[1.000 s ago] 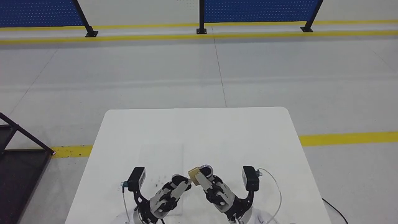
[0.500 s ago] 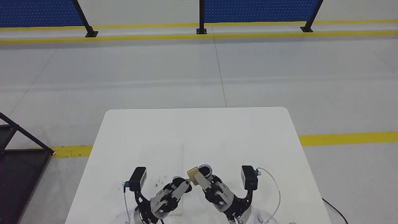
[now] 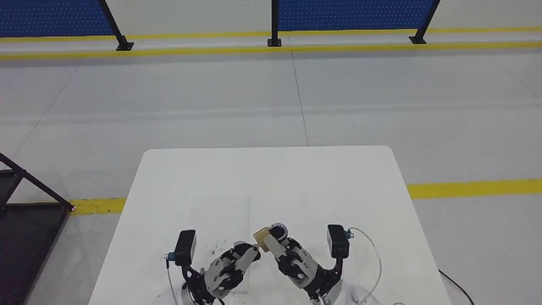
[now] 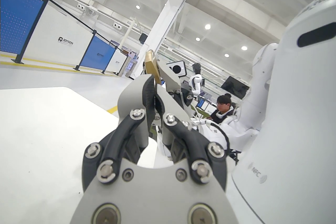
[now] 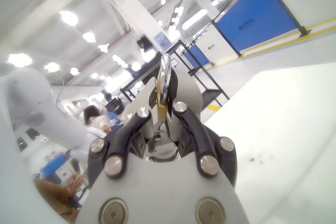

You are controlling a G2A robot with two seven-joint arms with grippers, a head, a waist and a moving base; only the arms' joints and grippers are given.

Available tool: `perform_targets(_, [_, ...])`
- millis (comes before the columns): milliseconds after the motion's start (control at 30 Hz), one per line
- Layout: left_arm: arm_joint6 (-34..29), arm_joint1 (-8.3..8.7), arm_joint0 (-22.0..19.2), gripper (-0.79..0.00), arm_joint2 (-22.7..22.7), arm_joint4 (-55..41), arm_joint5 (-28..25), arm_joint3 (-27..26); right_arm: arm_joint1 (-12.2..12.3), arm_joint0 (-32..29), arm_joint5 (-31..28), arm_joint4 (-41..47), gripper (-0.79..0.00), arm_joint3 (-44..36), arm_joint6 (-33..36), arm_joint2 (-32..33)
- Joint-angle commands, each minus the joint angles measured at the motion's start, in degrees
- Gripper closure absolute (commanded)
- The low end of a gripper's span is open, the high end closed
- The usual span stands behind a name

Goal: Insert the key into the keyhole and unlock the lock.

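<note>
Both pieces were off the bench [image 3: 254, 178] and up in the air, low in the middle of the top view, so the pick-up part of the job looked done. The right pincer [image 5: 165, 87] was clenched on the lock [image 5: 162, 107], gripping its brass body edge-on between the pads, with the silver shackle [image 5: 166, 70] standing out past the fingertips. The left pincer [image 4: 155, 83] was clamped tight too, and a small brass piece poked out beyond its tips. That piece I took to be the lock's body, though its shape was hard to make out.

From above, the left pincer and the lock sat just beside each other between the two arms, close enough that I could not tell whether they were touching. So the approach appeared to be made.

What was left? By my reading, only the turning and unlocking. The keyhole was hidden in every view, but the left pincer had let go of the key and closed on it again, so I judged insertion already done. The shackle seemed to sit down in the body, so the lock read as locked. Lining up and pushing in were done, and turning was under way.
</note>
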Motion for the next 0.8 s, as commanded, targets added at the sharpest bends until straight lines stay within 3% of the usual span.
perform_targets(0, [1.72, -0.16, 0.37, 0.000, -0.17, 2.15, 1.42, -0.09, 0.07, -0.12, 0.39, -0.15, 0.000, -0.23, 0.35, 0.14])
perform_targets(567, [13.40, -1.25, 2.07, 0.000, -0.75, 18.44, 20.35, -0.32, 0.39, -0.66, 1.97, -0.93, 0.000, -1.08, 0.75, 0.43])
perform_targets(767, [17.43, -1.69, 2.10, 0.000, -0.93, 25.33, 31.57, 0.16, 0.45, -0.66, 2.40, -1.07, 0.000, -1.24, 0.98, 0.30])
